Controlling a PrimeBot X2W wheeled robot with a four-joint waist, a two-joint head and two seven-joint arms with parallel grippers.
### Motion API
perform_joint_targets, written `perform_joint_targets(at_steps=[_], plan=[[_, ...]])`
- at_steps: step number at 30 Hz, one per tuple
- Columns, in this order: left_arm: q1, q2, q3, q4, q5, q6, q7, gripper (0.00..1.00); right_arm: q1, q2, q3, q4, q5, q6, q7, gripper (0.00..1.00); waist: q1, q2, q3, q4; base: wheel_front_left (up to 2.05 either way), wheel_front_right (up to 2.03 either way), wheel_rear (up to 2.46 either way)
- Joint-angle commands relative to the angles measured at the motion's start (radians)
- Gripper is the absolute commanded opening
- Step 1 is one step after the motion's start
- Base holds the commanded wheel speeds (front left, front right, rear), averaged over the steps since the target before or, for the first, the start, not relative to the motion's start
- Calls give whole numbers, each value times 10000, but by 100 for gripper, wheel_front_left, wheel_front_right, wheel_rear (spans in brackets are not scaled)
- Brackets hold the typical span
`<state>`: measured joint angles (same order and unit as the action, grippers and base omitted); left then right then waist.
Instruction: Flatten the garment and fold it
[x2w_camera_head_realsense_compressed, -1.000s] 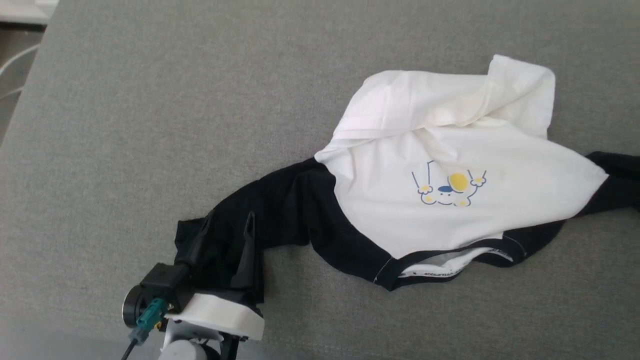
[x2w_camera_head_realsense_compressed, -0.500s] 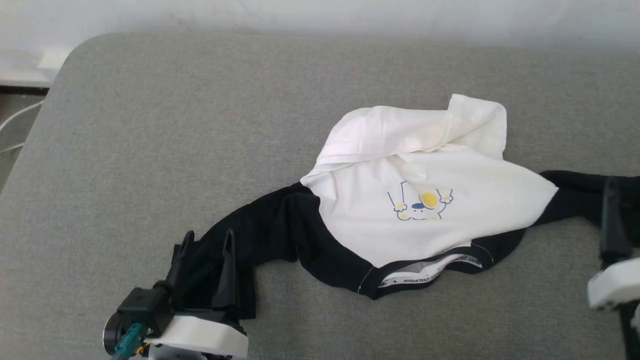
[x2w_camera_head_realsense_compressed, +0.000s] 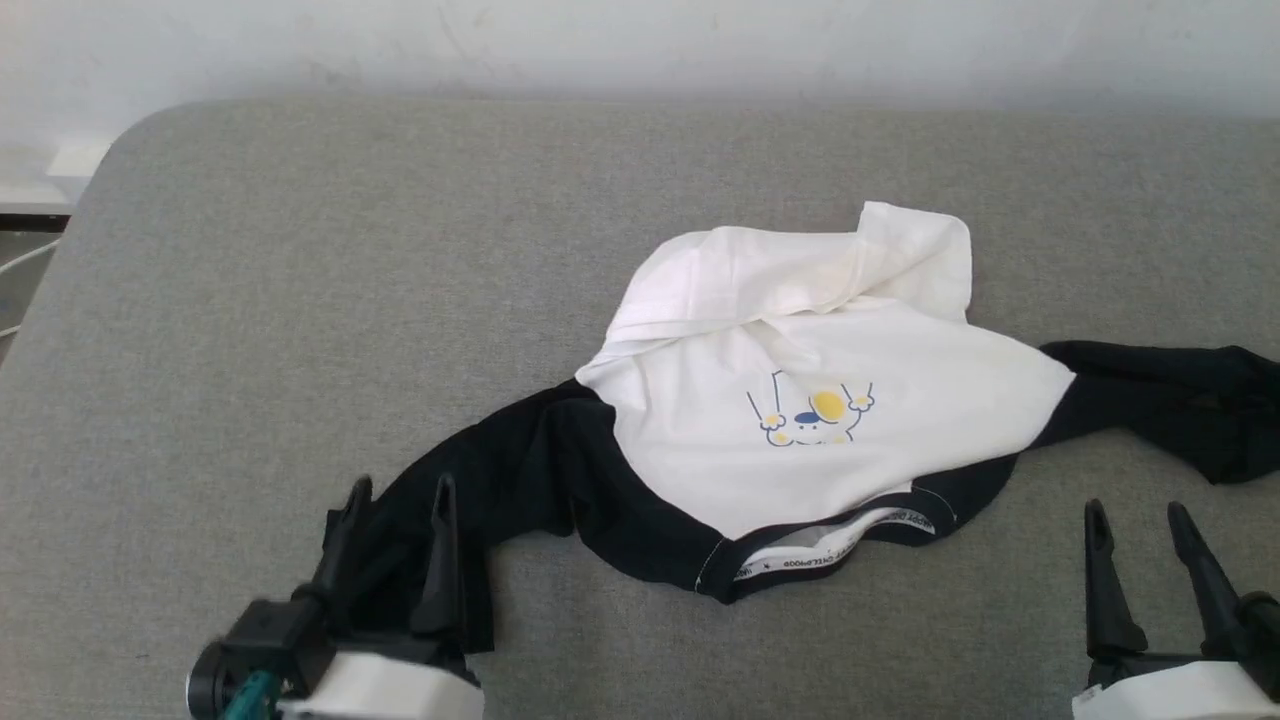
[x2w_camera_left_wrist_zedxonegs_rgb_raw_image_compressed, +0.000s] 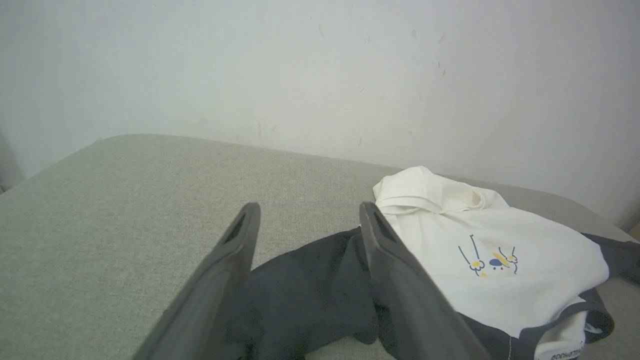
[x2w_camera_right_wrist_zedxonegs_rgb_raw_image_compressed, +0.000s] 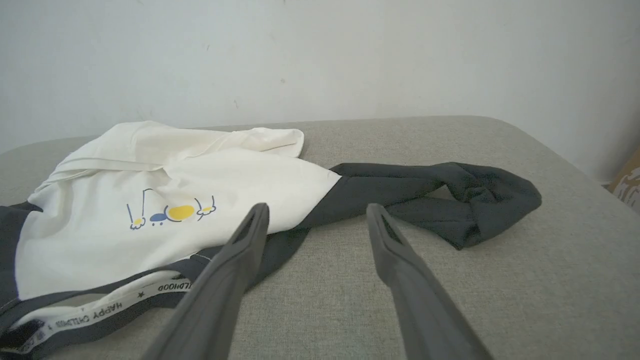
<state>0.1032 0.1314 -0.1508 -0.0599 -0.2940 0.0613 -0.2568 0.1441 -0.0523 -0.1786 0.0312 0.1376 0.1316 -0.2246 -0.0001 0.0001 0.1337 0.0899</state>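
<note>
The garment (x2w_camera_head_realsense_compressed: 800, 400) lies crumpled on the grey cushion, a white T-shirt with its hem bunched at the far side and the cartoon print (x2w_camera_head_realsense_compressed: 812, 410) facing up. The lettered collar (x2w_camera_head_realsense_compressed: 830, 545) points toward me. Its left black sleeve (x2w_camera_head_realsense_compressed: 500, 480) stretches to the lower left. My left gripper (x2w_camera_head_realsense_compressed: 402, 487) is open over that sleeve's end, the cloth (x2w_camera_left_wrist_zedxonegs_rgb_raw_image_compressed: 310, 285) lying between and under its fingers. The right black sleeve (x2w_camera_head_realsense_compressed: 1170, 400) lies twisted at the right. My right gripper (x2w_camera_head_realsense_compressed: 1137, 508) is open above bare cushion, a little short of that sleeve (x2w_camera_right_wrist_zedxonegs_rgb_raw_image_compressed: 450, 195).
The grey cushion (x2w_camera_head_realsense_compressed: 300, 300) has a rounded far edge against a pale wall (x2w_camera_head_realsense_compressed: 640, 40). Its left edge drops to a floor with a cable (x2w_camera_head_realsense_compressed: 20, 260). A cardboard corner (x2w_camera_right_wrist_zedxonegs_rgb_raw_image_compressed: 627, 185) shows past the cushion's right end.
The head camera has tilted up, so the wall came into view. The right gripper, beside the right sleeve half a second ago, now stands open nearer me, off the sleeve. The left gripper stays over the left sleeve.
</note>
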Motion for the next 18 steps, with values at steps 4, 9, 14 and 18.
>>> perform_joint_targets(at_steps=[4, 9, 14, 18], plan=[[-1565, 602, -335, -188, 610, -446, 516, 100, -239, 19, 87, 178, 6, -9, -184, 100, 1, -1, 309, -187, 0, 0, 0], [-4264, 1041, -1256, 238, 1100, -1364, 2019, 100, -404, 19, 121, 377, -11, -9, -239, 100, 1, -1, 738, -239, 0, 0, 0], [-6783, 858, -2214, 1577, 358, -1838, 3669, 100, -651, 19, 281, 518, 12, -9, -251, 100, 1, -1, 1220, -374, 0, 0, 0], [-8202, 940, -3085, 2681, -1606, -1911, 5293, 100, -940, 20, 473, 598, 74, -9, -258, 100, 1, -1, 1642, -667, 0, 0, 0]])
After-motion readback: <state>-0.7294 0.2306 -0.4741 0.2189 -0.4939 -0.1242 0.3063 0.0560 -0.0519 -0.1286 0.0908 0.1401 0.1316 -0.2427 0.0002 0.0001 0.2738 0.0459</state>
